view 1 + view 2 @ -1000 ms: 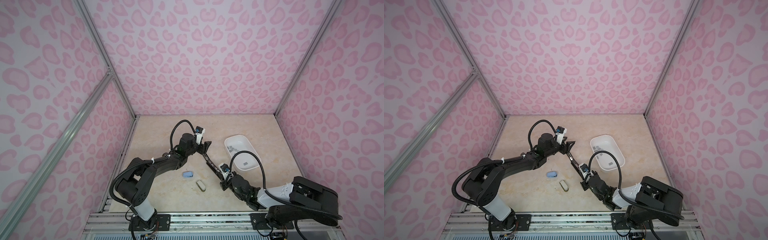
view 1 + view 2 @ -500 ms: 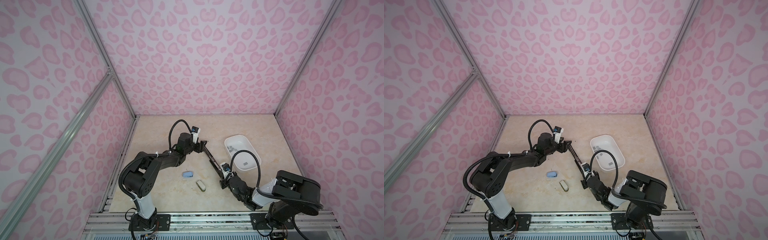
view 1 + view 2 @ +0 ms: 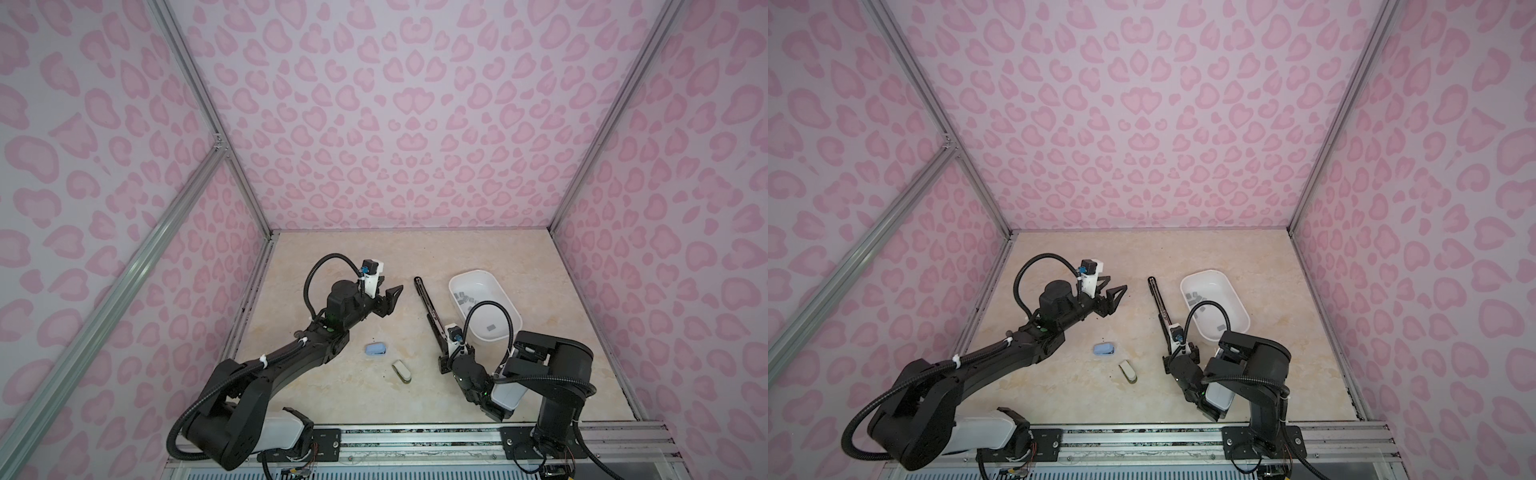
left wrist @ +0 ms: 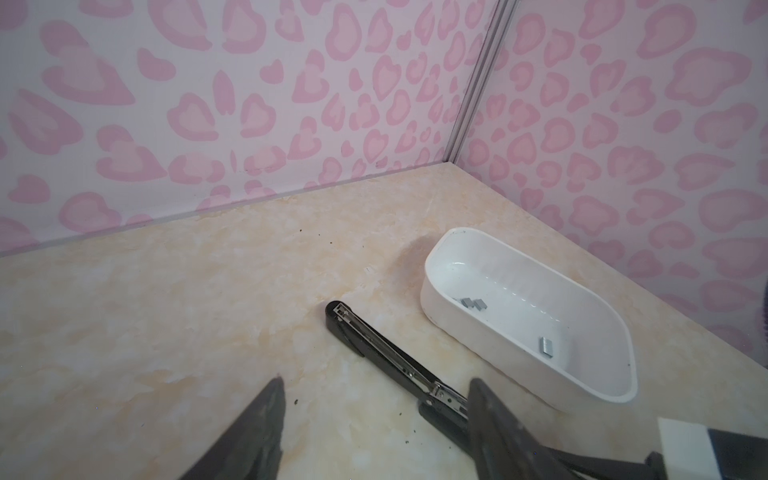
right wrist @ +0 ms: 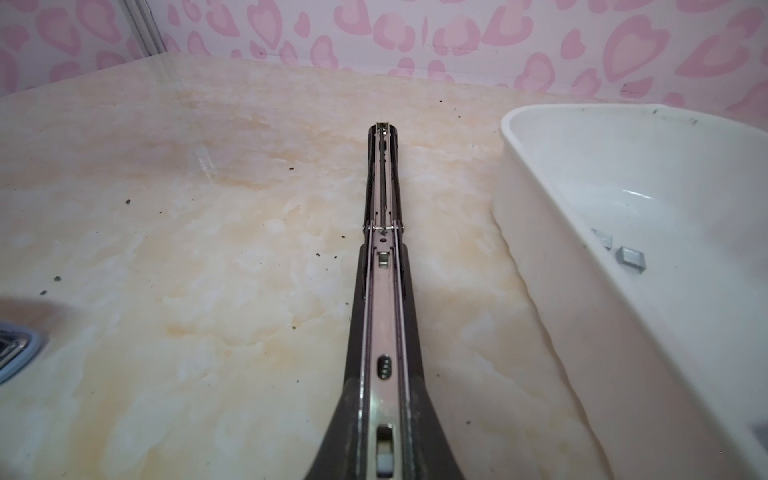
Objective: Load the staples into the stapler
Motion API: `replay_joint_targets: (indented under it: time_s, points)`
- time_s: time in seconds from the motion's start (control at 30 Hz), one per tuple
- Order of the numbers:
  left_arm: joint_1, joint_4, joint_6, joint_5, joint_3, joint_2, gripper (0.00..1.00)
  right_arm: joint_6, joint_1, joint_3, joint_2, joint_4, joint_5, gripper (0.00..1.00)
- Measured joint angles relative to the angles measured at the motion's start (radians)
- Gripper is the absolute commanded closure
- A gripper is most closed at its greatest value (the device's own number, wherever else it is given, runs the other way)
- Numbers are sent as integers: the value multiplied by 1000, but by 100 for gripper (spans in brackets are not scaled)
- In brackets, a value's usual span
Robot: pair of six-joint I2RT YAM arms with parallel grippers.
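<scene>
Right pincer clamped on the opened black stapler, at its near end; left pincer gapes wide, empty, stapler just ahead.

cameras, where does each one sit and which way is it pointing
Both top views: high above the robot's side, looking down at the table; left arm, right arm, left gripper, right gripper show.
Left wrist: on the left arm, facing the stapler and tray; its spread fingers show.
Right wrist: on the right arm, looking along the held stapler; fingers hard to tell.
Shared: both wrist views catch stapler, tray, staples.
</scene>
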Motion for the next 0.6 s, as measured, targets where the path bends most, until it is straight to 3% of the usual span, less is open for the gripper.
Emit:
replay_joint_targets:
  time_s: [0.23,0.27,0.33,0.53,0.6]
  points:
    - [0,-126,-64,-109,-132,-327,18,6,0,34,-12,-17,5,59]
    - [0,-152,-77,-129,-144,-370,16,4,0,40,-30,-24,6,56]
    - [0,-230,-106,-172,-156,-464,2,-3,0,51,-73,-55,10,52]
    - [0,-500,-239,-270,-126,-672,2,-15,0,69,-272,-257,32,49]
    - [0,-596,-298,-288,-91,-723,2,-19,0,89,-379,-372,24,40]
